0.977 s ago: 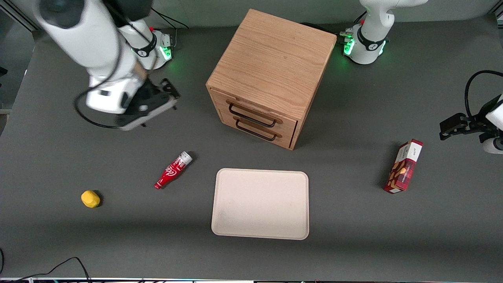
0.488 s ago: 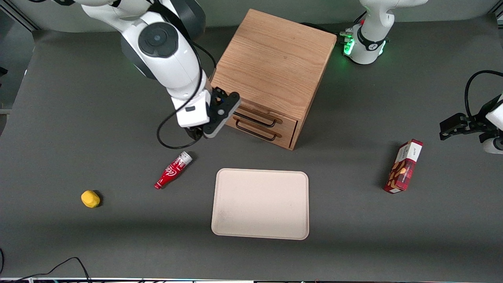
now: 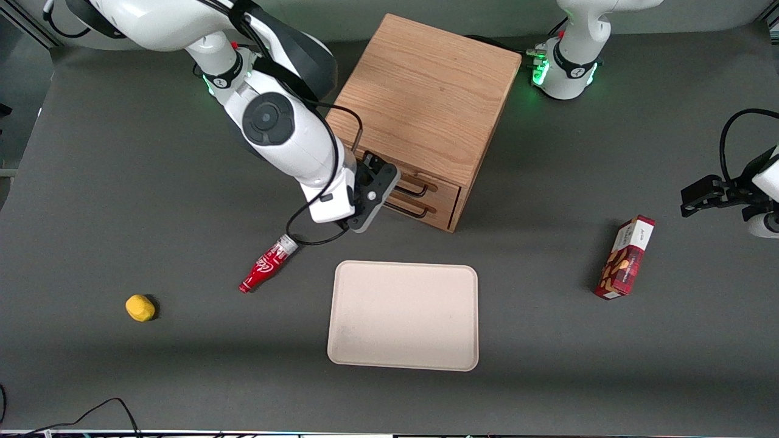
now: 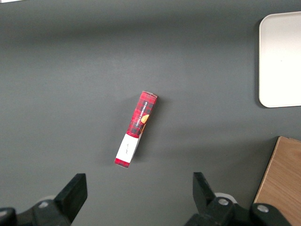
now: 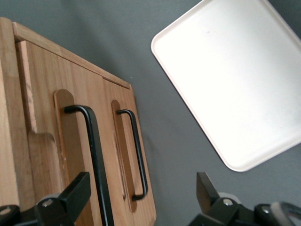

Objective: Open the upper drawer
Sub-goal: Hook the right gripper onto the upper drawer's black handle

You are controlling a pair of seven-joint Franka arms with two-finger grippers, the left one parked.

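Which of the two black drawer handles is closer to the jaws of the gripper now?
The upper drawer's handle, the one higher on the cabinet. The gripper, jaws open, hangs in front of it; the lower drawer's handle is farther.

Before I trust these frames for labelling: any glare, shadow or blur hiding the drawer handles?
Front view: sharp, even light; the gripper covers part of the upper drawer handle. Right wrist view: both black handles crisp, the cream tray brightly lit but unglared, gripper open.
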